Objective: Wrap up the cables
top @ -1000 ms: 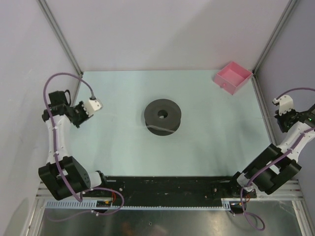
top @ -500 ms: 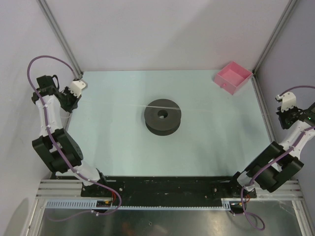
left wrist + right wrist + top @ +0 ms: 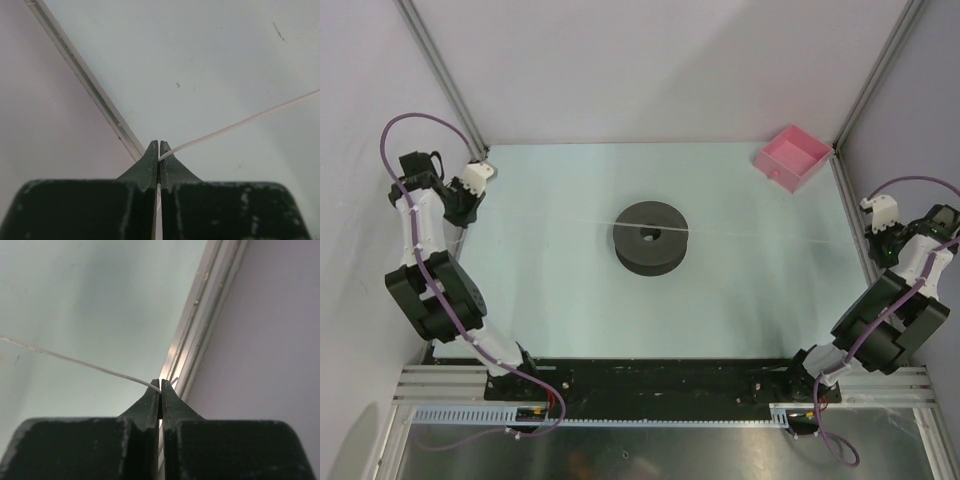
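Two closed grippers (image 3: 159, 146) (image 3: 160, 385), one seemingly taut wire (image 3: 240, 123)

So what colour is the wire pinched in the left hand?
Whitish; the wire shows best in the left wrist view.

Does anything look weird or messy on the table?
Nothing is spilled or broken. The odd thing is a hair-thin white wire stretched straight across the table, crossing the dark spool, with one end pinched in the shut left gripper and the other in the shut right gripper.
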`<action>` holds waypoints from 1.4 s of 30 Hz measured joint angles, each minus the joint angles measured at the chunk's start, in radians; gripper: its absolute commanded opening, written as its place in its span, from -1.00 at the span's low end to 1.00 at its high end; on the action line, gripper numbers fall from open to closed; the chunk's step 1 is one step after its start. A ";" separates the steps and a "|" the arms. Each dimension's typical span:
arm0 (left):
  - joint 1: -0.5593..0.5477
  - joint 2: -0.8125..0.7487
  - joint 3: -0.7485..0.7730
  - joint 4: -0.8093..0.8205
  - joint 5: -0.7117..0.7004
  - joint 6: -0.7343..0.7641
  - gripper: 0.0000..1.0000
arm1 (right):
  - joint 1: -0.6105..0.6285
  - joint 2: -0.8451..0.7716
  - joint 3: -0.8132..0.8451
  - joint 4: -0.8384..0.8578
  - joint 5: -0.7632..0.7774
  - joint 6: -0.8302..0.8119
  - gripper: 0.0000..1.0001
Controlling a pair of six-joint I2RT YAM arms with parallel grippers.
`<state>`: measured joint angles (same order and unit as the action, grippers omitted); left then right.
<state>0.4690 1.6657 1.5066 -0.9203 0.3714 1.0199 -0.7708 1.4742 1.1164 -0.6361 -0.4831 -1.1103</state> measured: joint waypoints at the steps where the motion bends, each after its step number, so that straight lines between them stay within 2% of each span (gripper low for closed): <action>1: 0.000 0.000 0.000 0.005 -0.002 0.000 -1.00 | 0.006 0.006 0.000 -0.014 0.009 -0.011 -1.00; 2: -0.001 -0.001 0.000 0.016 -0.003 -0.001 -1.00 | 0.017 0.011 0.000 -0.040 0.026 -0.029 -0.97; 3: -0.004 -0.003 -0.002 0.027 -0.005 0.000 -1.00 | 0.031 0.016 0.000 -0.066 0.037 -0.043 -0.83; 7: -0.066 -0.055 -0.044 0.070 -0.011 0.002 -1.00 | 0.125 0.029 0.000 -0.203 0.065 -0.077 0.32; 8: -0.112 -0.083 -0.061 0.076 -0.011 0.003 -1.00 | 0.153 0.028 0.000 -0.230 0.061 -0.076 0.48; 10: -0.223 -0.139 -0.081 0.083 0.000 0.008 -1.00 | 0.199 0.025 0.000 -0.265 0.048 -0.067 0.61; 14: -0.518 -0.253 -0.093 0.116 0.036 0.018 -1.00 | 0.276 -0.012 0.004 -0.325 -0.025 -0.031 0.66; 17: -0.731 -0.322 -0.093 0.154 0.066 0.028 -1.00 | 0.324 -0.064 0.034 -0.335 -0.110 0.068 0.66; 20: -0.887 -0.359 -0.093 0.197 0.077 0.036 -0.98 | 0.391 -0.123 0.084 -0.283 -0.216 0.228 0.65; 25: -1.093 -0.343 -0.093 0.260 0.065 0.064 -0.91 | 0.584 -0.201 0.118 -0.077 -0.369 0.568 0.62; 29: -1.190 -0.312 -0.093 0.306 0.041 0.092 -0.84 | 0.765 -0.201 0.119 0.109 -0.447 0.851 0.60; 34: -1.242 -0.309 -0.110 0.367 0.005 0.127 -0.84 | 0.948 -0.154 0.119 0.311 -0.518 1.144 0.60; 38: -1.247 -0.304 -0.110 0.400 -0.013 0.132 -0.83 | 1.046 -0.110 0.119 0.422 -0.545 1.296 0.61; 42: -1.249 -0.304 -0.114 0.425 -0.028 0.133 -0.82 | 1.117 -0.083 0.119 0.500 -0.555 1.381 0.57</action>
<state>-0.7803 1.3617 1.3926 -0.4950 0.3435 1.1526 0.3458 1.3911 1.2354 -0.1364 -1.0386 0.2710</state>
